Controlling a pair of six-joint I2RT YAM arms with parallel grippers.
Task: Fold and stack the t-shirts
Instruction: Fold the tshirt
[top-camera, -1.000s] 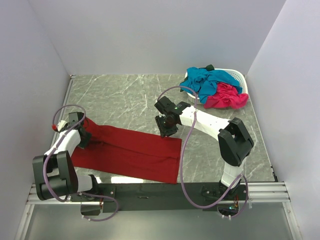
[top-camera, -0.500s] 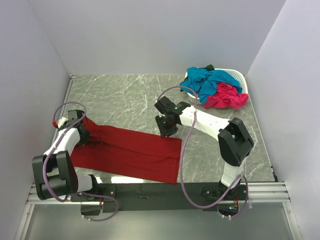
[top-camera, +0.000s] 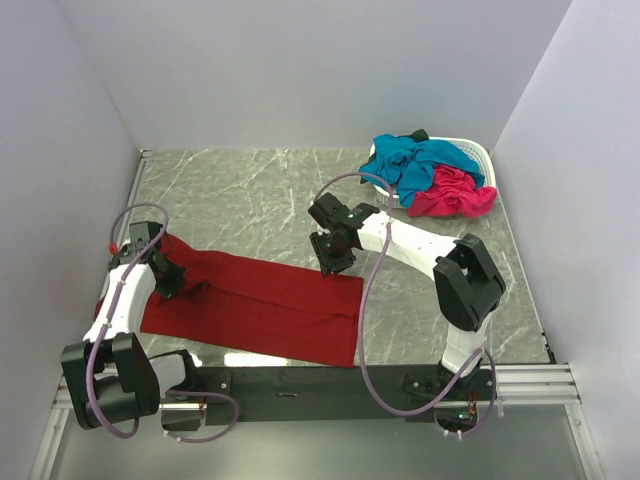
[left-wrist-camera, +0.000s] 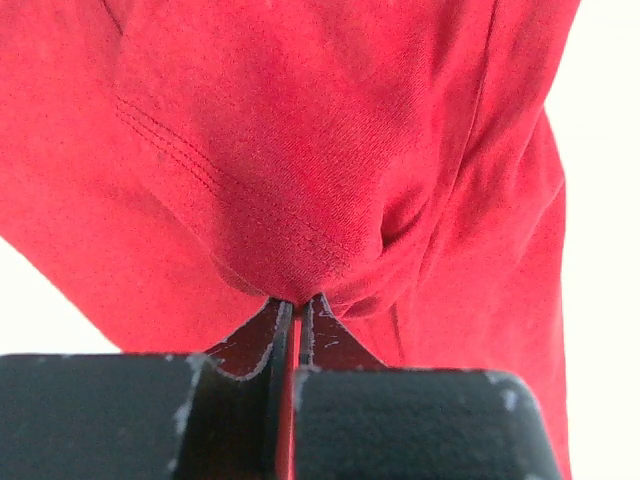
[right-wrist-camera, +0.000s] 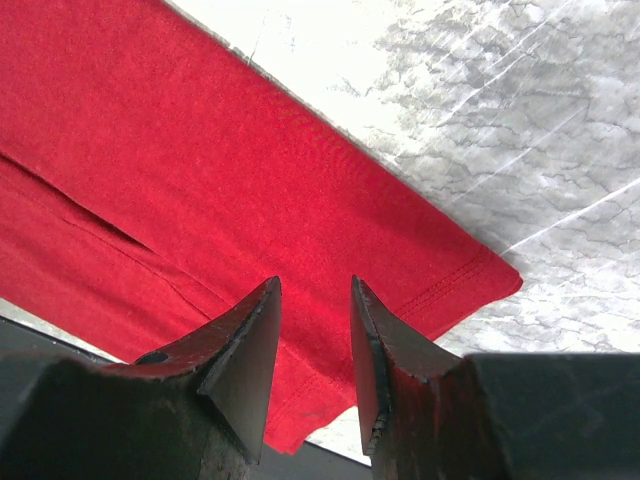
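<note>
At the left end of the tabletop (top-camera: 250, 190), we see the left hand (left-wrist-camera: 297, 305), which stood open a second ago, now pinched tight on a fold of the dark red t-shirt (top-camera: 270, 305). The cloth puckers up from between its fingers. The shirt lies flat as a long band across the near left of the tabletop. We judge the grip taken, so that end can be lifted for a fold. Over the shirt's far right corner the right hand (right-wrist-camera: 315, 290) has not moved. Its fingers are about a third open and hold nothing. At the far right, the teal-blue t-shirt (top-camera: 415, 160) and hot pink t-shirt (top-camera: 455, 192) sit heaped in the basket (top-camera: 480, 152), unfolded.
</note>
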